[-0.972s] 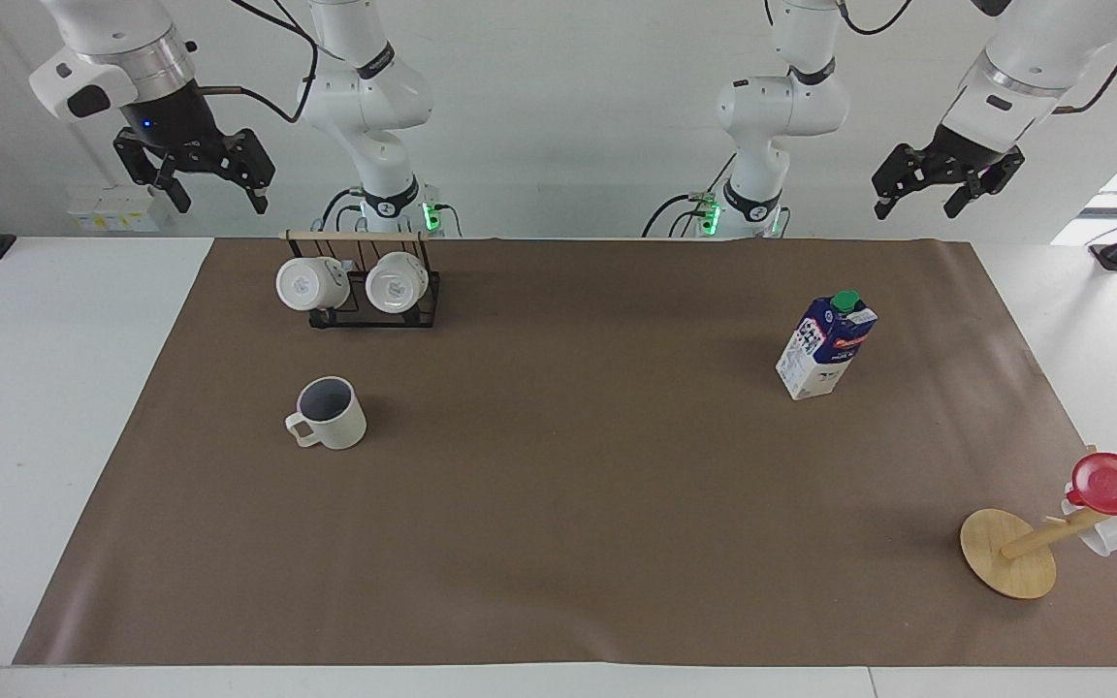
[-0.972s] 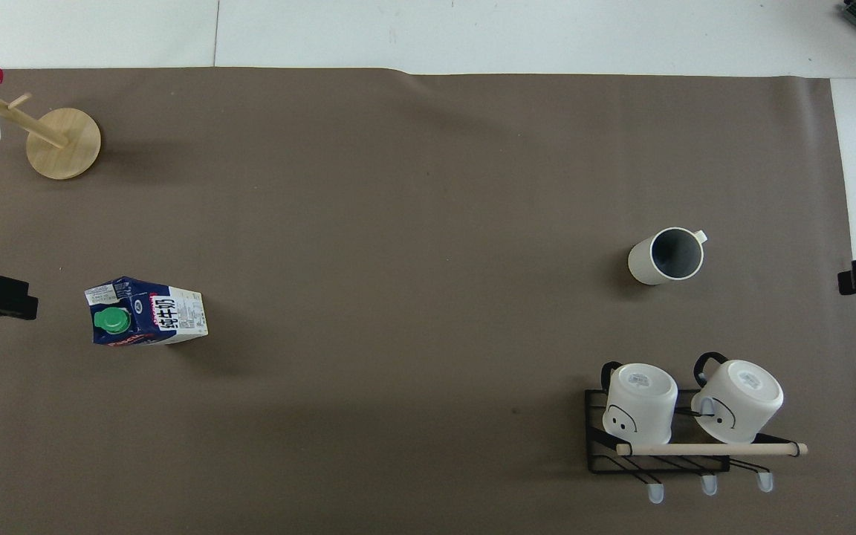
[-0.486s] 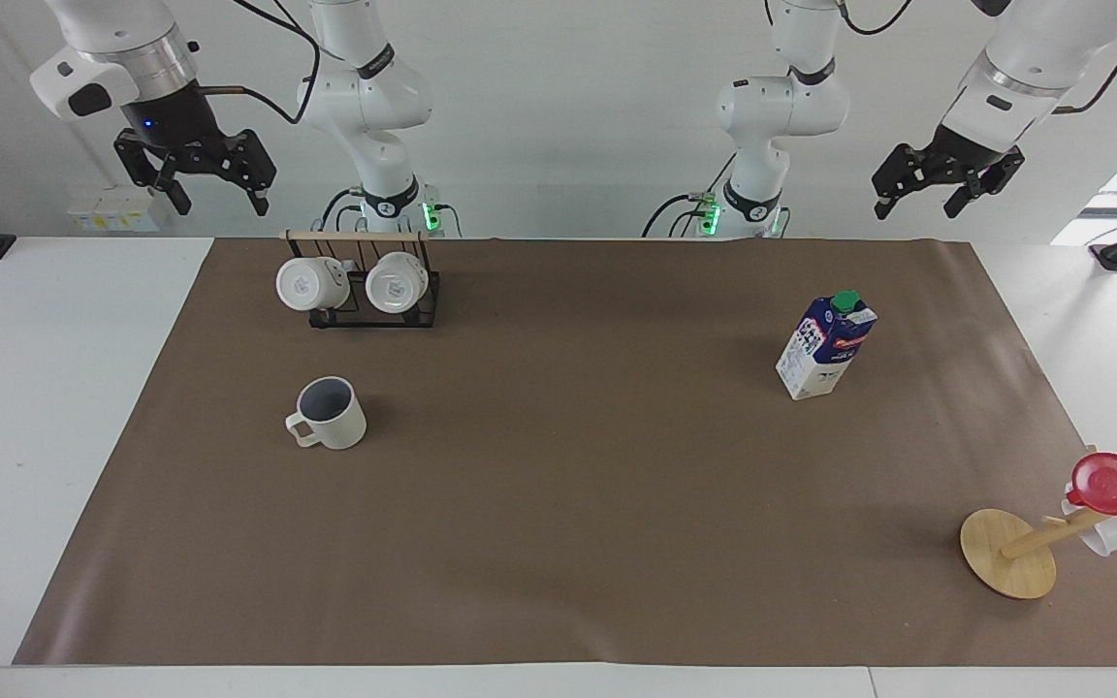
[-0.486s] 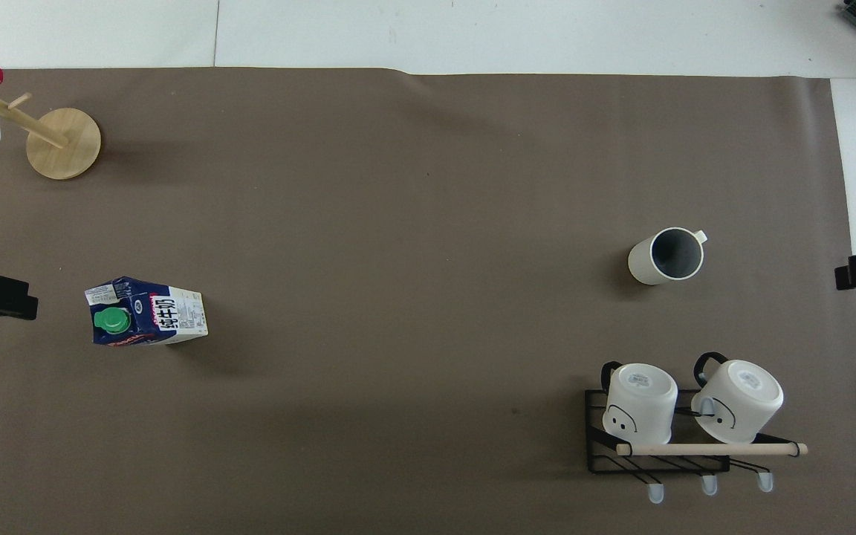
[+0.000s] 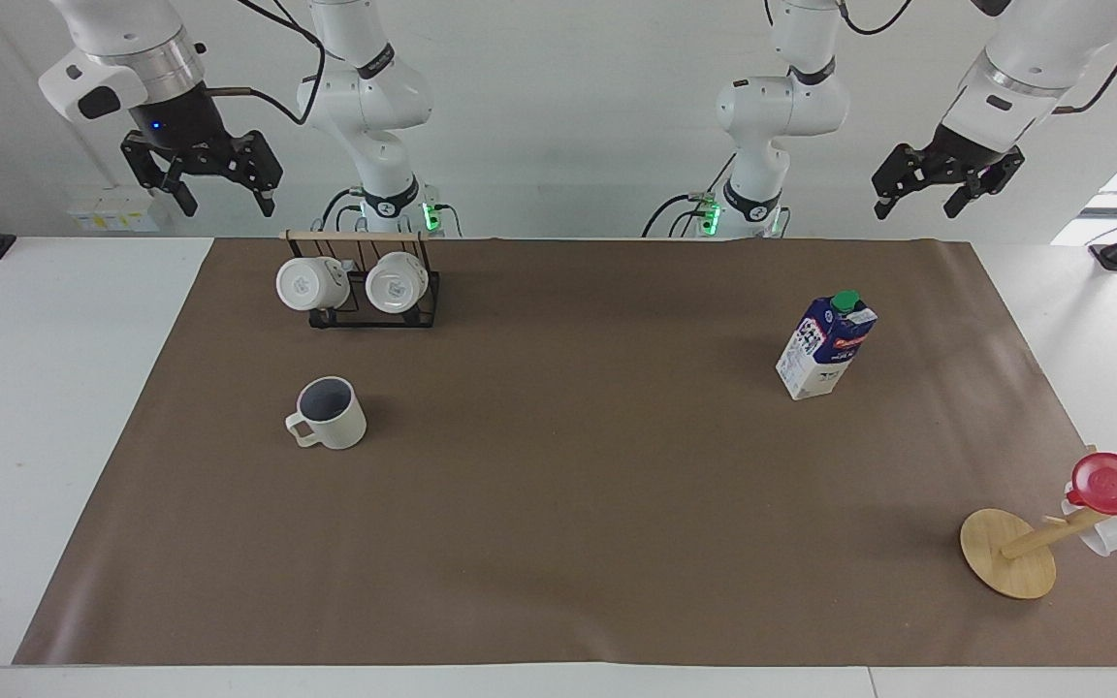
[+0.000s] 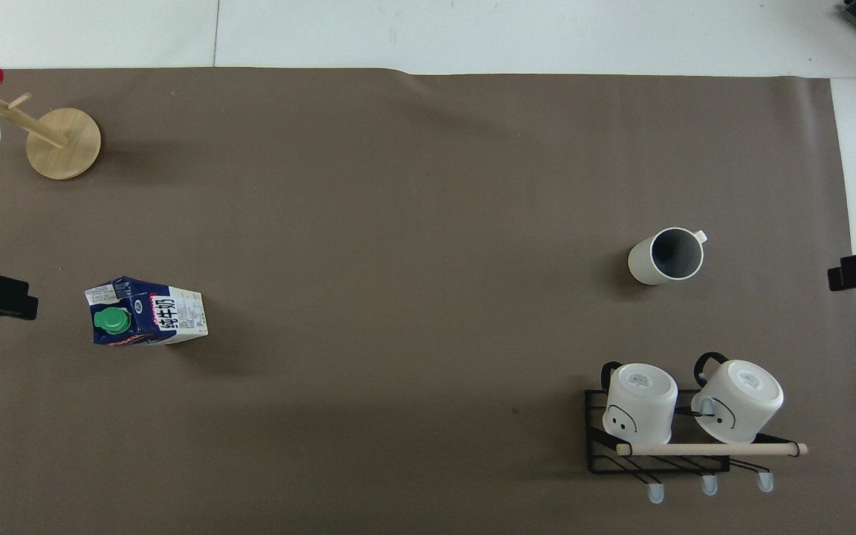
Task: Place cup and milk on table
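Cup (image 5: 329, 412) and milk (image 5: 825, 347) stand upright on the table's (image 5: 54, 407) brown mat (image 5: 568, 504), well apart.
Left gripper (image 5: 922, 195) and right gripper (image 5: 222, 194) hang high, fingers spread, holding nothing, at opposite ends of the table; the broad middle lies bare.

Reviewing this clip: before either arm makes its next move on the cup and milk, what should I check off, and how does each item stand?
1. Cup upright on the brown mat: ok.
2. Milk upright, green cap on: ok.
3. Left tool open, empty, raised at its end of the table: ok.
4. Right tool open, empty, raised at its end of the table: ok.
5. Two white mugs on the rack, apart from the cup: ok.
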Tool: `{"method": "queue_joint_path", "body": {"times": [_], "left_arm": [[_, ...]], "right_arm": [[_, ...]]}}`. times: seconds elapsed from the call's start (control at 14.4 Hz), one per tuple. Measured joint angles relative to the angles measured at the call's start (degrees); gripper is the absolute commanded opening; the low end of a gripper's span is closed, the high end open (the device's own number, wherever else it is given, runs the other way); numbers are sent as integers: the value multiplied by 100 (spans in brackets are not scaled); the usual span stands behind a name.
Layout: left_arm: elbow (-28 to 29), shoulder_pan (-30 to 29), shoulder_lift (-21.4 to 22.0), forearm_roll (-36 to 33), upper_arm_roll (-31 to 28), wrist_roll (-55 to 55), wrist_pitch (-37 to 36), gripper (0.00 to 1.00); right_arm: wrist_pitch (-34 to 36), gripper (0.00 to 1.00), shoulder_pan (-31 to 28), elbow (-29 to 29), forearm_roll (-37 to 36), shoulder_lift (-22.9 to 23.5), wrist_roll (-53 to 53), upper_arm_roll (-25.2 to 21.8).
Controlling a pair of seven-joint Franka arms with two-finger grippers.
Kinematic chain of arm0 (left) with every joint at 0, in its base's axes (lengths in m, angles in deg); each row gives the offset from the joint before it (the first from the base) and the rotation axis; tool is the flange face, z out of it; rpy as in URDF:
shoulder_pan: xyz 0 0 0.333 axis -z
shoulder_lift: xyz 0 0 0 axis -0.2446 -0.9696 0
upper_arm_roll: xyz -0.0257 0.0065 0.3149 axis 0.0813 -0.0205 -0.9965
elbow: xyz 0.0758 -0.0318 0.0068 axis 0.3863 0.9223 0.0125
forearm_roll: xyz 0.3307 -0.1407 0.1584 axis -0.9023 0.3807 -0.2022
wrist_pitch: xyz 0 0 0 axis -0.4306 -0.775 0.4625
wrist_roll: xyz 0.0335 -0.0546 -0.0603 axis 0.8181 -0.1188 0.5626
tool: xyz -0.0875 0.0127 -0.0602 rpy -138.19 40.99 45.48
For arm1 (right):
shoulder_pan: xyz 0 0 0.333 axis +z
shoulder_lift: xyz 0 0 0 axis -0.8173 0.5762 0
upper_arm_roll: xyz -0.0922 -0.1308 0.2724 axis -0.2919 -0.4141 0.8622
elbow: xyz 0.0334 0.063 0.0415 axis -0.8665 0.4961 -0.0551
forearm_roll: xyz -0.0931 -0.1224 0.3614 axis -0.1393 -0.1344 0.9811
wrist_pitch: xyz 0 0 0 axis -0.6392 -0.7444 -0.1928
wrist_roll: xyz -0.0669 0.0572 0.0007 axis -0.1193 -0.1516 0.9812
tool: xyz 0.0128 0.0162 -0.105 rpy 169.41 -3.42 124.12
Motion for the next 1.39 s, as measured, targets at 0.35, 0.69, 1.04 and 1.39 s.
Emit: {"method": "queue_joint_path", "body": {"times": [0.35,0.69,1.04,1.39], "left_arm": [[0,0,0,0,0,0,0,100],[0,0,0,0,0,0,0,100],[0,0,0,0,0,0,0,100],[0,0,0,0,0,0,0,100]], "right_arm": [[-4,100,0,0,0,0,0,0],[-6,100,0,0,0,0,-3,0],[-7,100,-2,10,0,-1,-260,-3],[-704,100,140,346,0,33,-1038,10]]}}
